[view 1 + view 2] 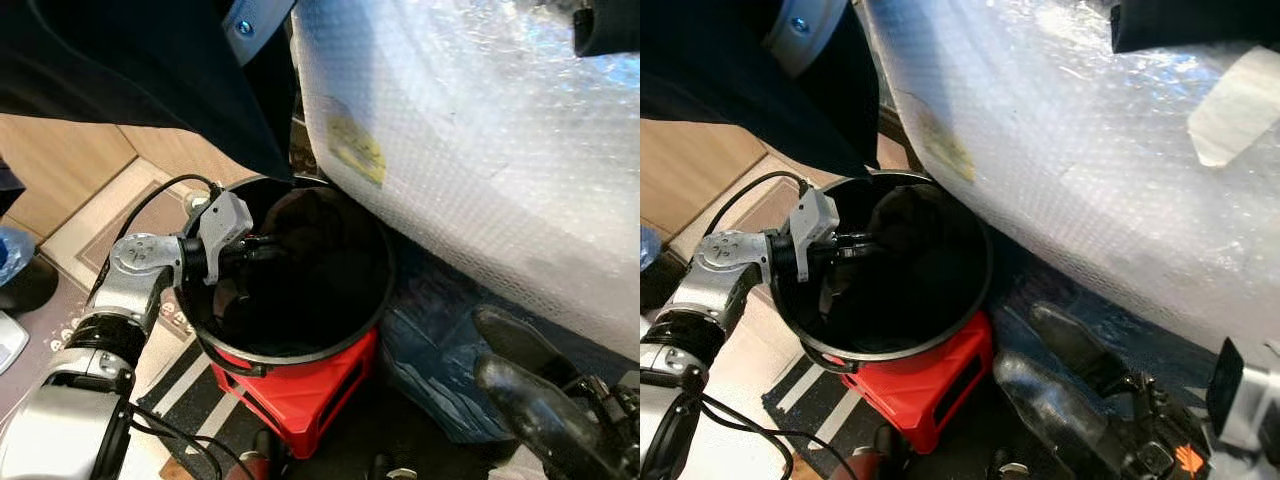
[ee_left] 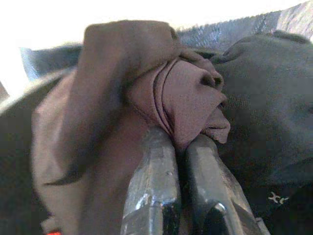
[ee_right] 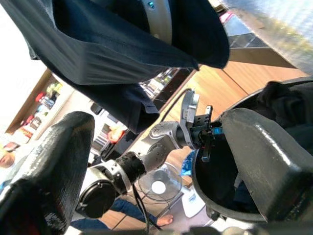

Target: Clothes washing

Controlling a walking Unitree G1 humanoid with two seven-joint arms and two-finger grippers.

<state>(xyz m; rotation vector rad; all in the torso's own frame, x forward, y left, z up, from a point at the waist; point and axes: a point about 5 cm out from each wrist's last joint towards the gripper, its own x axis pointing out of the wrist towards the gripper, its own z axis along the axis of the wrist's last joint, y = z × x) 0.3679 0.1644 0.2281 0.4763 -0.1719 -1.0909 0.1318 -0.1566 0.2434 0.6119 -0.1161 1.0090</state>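
Black bucket (image 1: 372,300), red stool (image 1: 300,392)

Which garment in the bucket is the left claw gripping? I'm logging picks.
The brownish-mauve garment, bunched between the left claw; the black garment beside it lies ungripped.

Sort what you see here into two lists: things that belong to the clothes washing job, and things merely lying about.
Job:
left gripper, shut on brownish garment
black bucket of dark clothes

Lying about:
bubble-wrapped bulk
red crate
right gripper, open
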